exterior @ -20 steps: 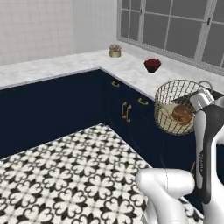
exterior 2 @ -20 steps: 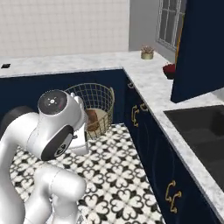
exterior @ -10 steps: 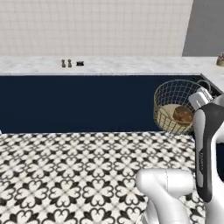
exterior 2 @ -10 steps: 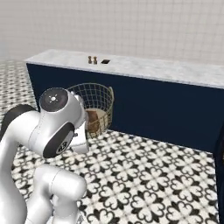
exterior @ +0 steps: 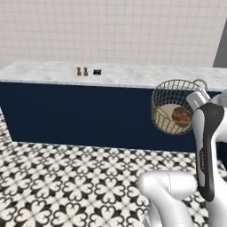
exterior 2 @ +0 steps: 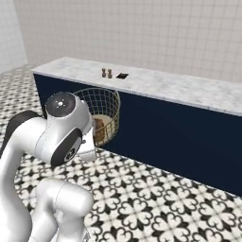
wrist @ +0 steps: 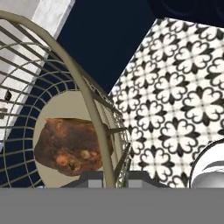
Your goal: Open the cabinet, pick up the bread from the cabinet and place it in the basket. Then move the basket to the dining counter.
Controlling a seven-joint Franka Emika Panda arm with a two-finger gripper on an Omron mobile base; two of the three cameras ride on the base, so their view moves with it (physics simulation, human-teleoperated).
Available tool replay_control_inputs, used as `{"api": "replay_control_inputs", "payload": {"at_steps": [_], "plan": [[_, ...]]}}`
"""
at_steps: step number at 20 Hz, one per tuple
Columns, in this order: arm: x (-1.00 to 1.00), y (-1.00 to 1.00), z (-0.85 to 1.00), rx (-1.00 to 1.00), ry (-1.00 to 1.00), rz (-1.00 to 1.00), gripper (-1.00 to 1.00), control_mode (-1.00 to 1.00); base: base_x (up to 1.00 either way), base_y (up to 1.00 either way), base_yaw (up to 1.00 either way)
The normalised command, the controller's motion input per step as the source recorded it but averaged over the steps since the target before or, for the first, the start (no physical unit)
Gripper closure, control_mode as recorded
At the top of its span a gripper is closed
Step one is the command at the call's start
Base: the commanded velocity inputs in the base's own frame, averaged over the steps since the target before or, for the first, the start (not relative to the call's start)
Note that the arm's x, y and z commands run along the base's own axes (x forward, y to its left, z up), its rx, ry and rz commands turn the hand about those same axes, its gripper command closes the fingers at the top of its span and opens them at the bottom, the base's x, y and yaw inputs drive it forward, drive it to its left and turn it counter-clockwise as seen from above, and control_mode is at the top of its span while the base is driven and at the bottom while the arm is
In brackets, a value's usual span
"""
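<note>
The tan wire basket hangs in the air, tilted, in front of the dining counter and a little higher than its marble top. My gripper is shut on the basket's rim, one finger on each side of the wire. The brown bread lies on the basket's floor; it also shows through the mesh as the bread and the bread. From the right, the basket sits just past my arm's big joint, before the dining counter. The cabinet is out of view.
Two small shakers and a flat dark item stand on the counter's top, left of the basket. The counter's navy front runs across the view. Patterned floor tiles lie between the base and the counter.
The whole picture has swung: the base has turned, and the long counter now lies squarely ahead and nearer. The basket with the bread stays held the same way by the arm.
</note>
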Motion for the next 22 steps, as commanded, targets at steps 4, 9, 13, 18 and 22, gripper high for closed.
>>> {"api": "replay_control_inputs", "payload": {"at_steps": [4,9,13,18,22], "plan": [[0.00,0.00,0.00,0.00,0.00,0.00,1.00,1.00,1.00,-0.06,-0.01],[0.00,0.00,0.00,0.00,0.00,0.00,1.00,1.00,1.00,-0.41,0.04],[0.00,0.00,0.00,0.00,0.00,0.00,1.00,1.00,1.00,-0.21,0.00],[0.00,0.00,0.00,0.00,0.00,0.00,1.00,1.00,1.00,-0.20,0.00],[0.00,0.00,0.00,0.00,0.00,0.00,1.00,1.00,0.94,-0.22,0.00]]}}
